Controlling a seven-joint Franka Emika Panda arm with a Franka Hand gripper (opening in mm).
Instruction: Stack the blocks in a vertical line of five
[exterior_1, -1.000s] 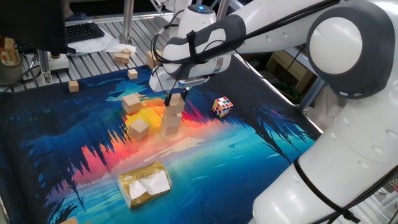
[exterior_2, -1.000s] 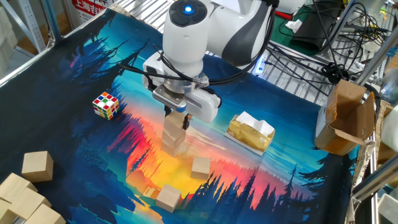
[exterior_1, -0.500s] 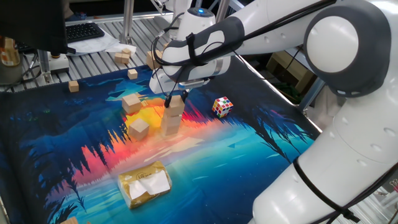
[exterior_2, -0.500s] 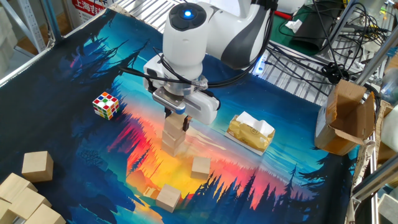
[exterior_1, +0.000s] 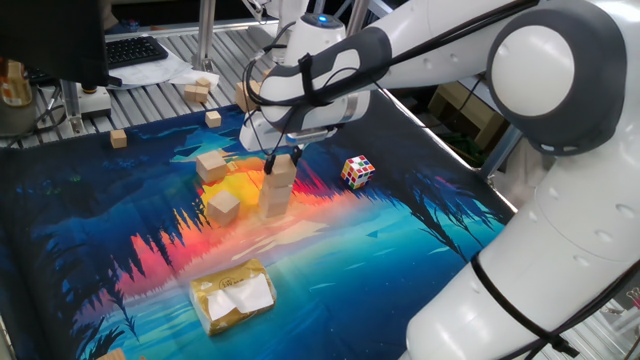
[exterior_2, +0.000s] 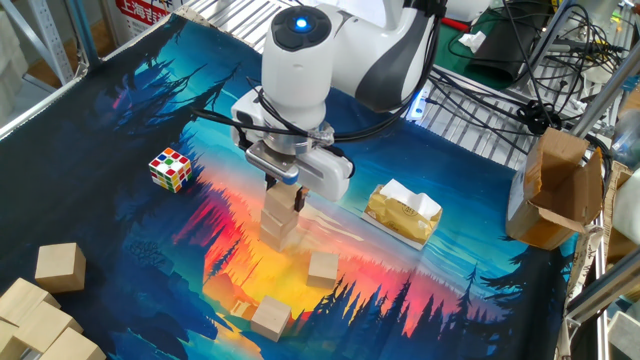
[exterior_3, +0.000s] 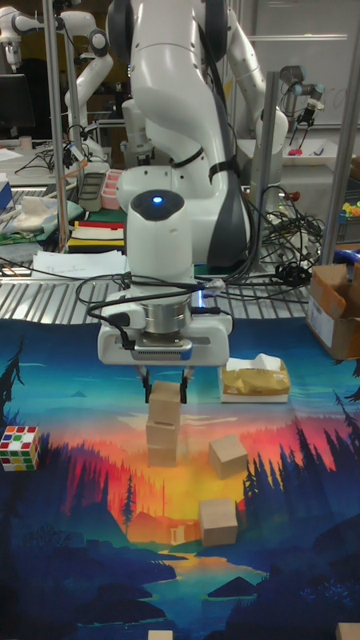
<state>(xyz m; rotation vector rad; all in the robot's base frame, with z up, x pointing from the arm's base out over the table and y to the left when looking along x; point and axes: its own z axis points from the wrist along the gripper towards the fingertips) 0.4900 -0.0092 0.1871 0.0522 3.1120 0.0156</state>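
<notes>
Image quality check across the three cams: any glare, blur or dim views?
One fixed view: sharp, evenly lit, soft sheen on the white arm. The other fixed view: sharp, the blue light on the arm's wrist blooms slightly. Tall fixed view: dimmer and softer, the stack of blocks looks a bit blurred, background bright.

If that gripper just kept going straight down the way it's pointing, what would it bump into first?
The gripper points straight down over the stack of blocks, its jaws either side of the top block. So it would likely meet that stack first.
</notes>
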